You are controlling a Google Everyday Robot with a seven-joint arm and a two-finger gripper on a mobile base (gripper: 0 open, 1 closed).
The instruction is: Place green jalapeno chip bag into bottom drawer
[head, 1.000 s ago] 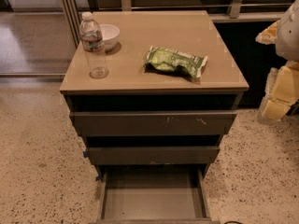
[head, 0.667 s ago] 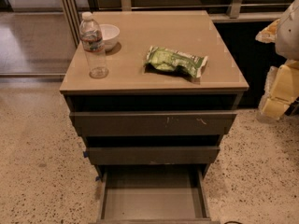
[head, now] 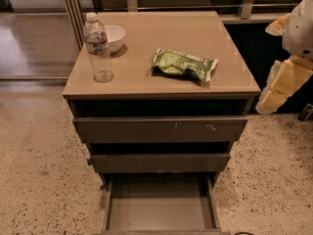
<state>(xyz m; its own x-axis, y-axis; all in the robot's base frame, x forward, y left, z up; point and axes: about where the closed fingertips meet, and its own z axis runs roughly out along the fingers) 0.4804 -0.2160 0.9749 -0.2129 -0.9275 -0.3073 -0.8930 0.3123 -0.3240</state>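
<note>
The green jalapeno chip bag (head: 184, 64) lies flat on the tan cabinet top (head: 161, 33), right of its middle. The bottom drawer (head: 160, 210) is pulled out below the two other drawers, and its flat grey floor is bare. My gripper (head: 275, 93) hangs at the right edge of the view, beside the cabinet's right side and apart from the bag. It is white and yellowish and holds nothing that I can see.
A clear water bottle (head: 98, 48) stands at the top's left front, with a white bowl (head: 111, 37) just behind it. The scratched top drawer (head: 160, 129) and middle drawer (head: 159, 162) stick out slightly. Speckled floor surrounds the cabinet. A railing runs behind.
</note>
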